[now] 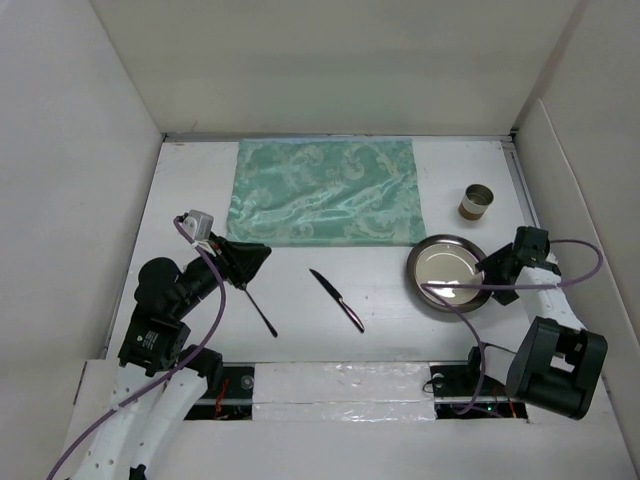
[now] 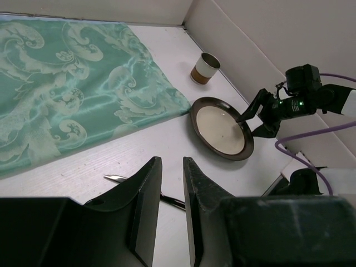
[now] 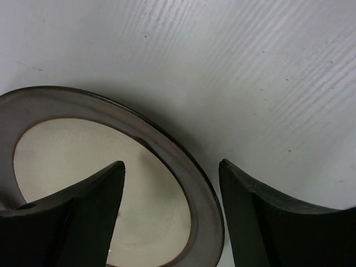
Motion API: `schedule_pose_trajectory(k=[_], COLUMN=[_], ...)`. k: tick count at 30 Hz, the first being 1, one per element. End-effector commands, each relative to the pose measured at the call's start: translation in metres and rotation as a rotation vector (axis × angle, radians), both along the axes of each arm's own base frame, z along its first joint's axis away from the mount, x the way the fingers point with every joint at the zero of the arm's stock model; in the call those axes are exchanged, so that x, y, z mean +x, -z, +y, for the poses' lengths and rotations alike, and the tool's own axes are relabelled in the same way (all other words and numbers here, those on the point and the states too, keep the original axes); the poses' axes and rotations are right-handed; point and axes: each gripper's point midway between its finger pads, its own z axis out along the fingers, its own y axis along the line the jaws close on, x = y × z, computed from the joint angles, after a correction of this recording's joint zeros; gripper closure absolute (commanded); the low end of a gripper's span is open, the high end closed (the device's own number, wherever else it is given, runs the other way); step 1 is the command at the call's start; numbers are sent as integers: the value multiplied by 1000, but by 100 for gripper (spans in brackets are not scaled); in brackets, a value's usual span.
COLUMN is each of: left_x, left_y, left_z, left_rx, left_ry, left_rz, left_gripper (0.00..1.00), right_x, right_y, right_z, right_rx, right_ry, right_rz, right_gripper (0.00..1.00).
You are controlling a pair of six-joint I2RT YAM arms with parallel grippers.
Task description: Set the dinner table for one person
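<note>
The dinner table [image 1: 190,180] is a white top with white upright panels at its edges. On its right lies a dark-rimmed plate [image 1: 447,272] with a cream middle. My right gripper [image 3: 172,163] is open astride the plate's rim [image 3: 183,167], one finger over the cream middle and the other over the bare table. A black-handled knife [image 1: 337,299] lies in the centre. A thin dark utensil [image 1: 258,308] lies just near of my left gripper [image 1: 262,252], which stands narrowly open with nothing between its fingers [image 2: 146,189].
A green patterned placemat [image 1: 325,190] lies flat at the back centre. A small brown and cream cup [image 1: 477,201] stands upright behind the plate, near the right panel. Purple cables trail from both arms.
</note>
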Motion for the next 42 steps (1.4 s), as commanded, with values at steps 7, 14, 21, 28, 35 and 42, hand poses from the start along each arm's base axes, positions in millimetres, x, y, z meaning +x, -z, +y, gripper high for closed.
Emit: schedule_pose_trajectory(k=[7,14,21,28,35,42], left_x=[-2,-4,-1,4,14,26], left_y=[-23,-24,-22,-19,-9,-2], left_z=[3,5,7,9,11,11], left_rx=[-17,-21,-23,-17,-1,20], left_ry=[-13,-24,-37,-51,-71,-90], left_rz=[-73,-79,-72,-57,-16,22], left_gripper=[80,80,80,80,80,58], right_x=[13,7,8,11,9,11], right_y=[22,-7,-45,-111,-215,-294], right_z=[18,7,-1,8,49,103], right_rx=[119,61,-3,-72,-38,93], right_ry=[39,159,166,44,-164,-391], right_rz=[-91,-195,-271,-477,-748,-1006], right_gripper=[34,62,93,100,100,100])
